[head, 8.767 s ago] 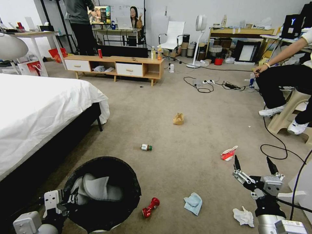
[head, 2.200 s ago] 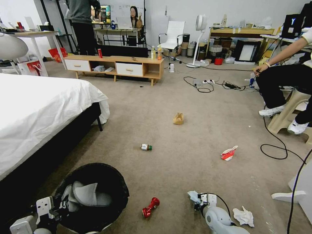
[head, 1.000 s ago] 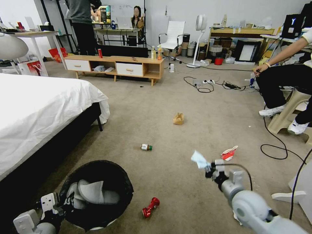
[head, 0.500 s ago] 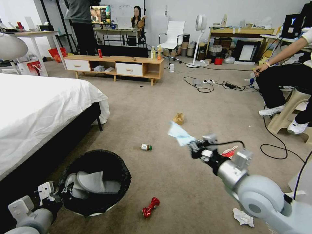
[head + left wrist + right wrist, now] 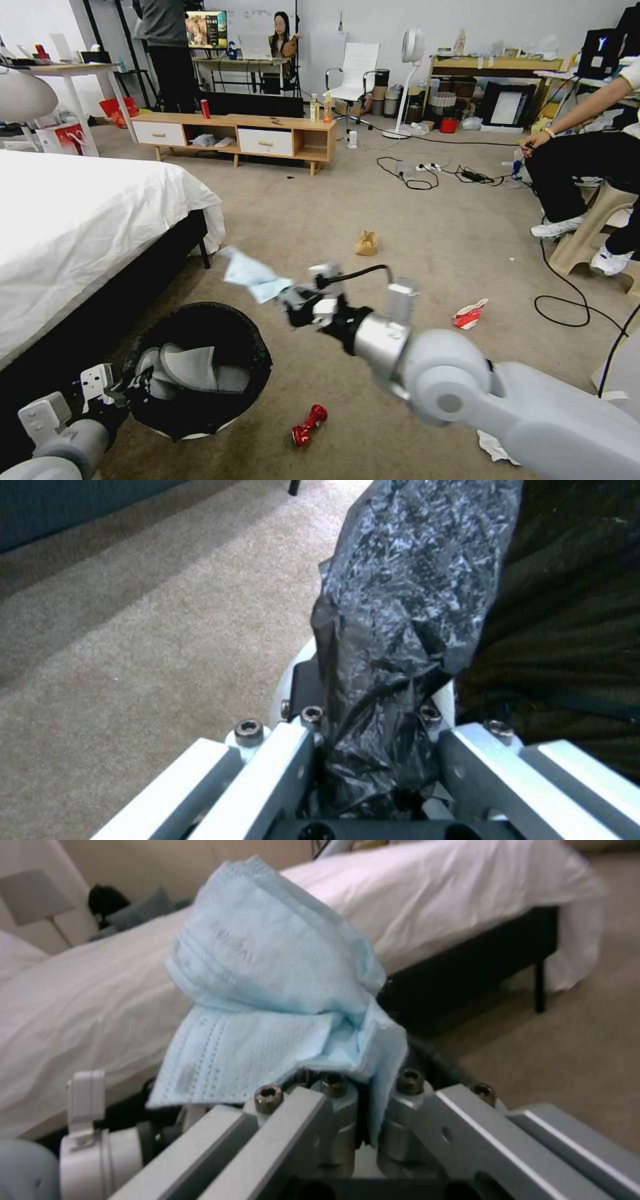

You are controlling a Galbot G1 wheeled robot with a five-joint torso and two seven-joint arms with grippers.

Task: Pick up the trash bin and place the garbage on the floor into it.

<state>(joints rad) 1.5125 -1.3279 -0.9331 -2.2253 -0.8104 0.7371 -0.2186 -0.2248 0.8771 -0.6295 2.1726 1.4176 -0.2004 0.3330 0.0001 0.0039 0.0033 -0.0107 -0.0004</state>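
Note:
The trash bin (image 5: 257,357), white and lined with a black bag, is at the lower left with grey slippers (image 5: 193,370) inside. My left gripper (image 5: 127,390) is shut on its rim, and the black bag (image 5: 407,605) is pinched in my left gripper (image 5: 373,720). My right gripper (image 5: 293,303) is shut on a light-blue face mask (image 5: 253,273) held in the air near the bin's far right rim; the mask (image 5: 267,1005) sticks out of the right gripper (image 5: 363,1085). On the floor (image 5: 333,200) lie a crushed red can (image 5: 309,425), a red-white carton (image 5: 469,314), a tan paper bag (image 5: 365,244) and a white tissue (image 5: 495,448).
A bed (image 5: 80,220) with white sheets runs along the left, close to the bin. A low wooden cabinet (image 5: 233,137) stands at the back. A black cable (image 5: 567,313) loops on the carpet at the right, beside a seated person's stool (image 5: 590,233).
My right arm has lifted the blue face mask off the carpet and swung it left across the view toward the bin. The bin in my left gripper has shifted only slightly.

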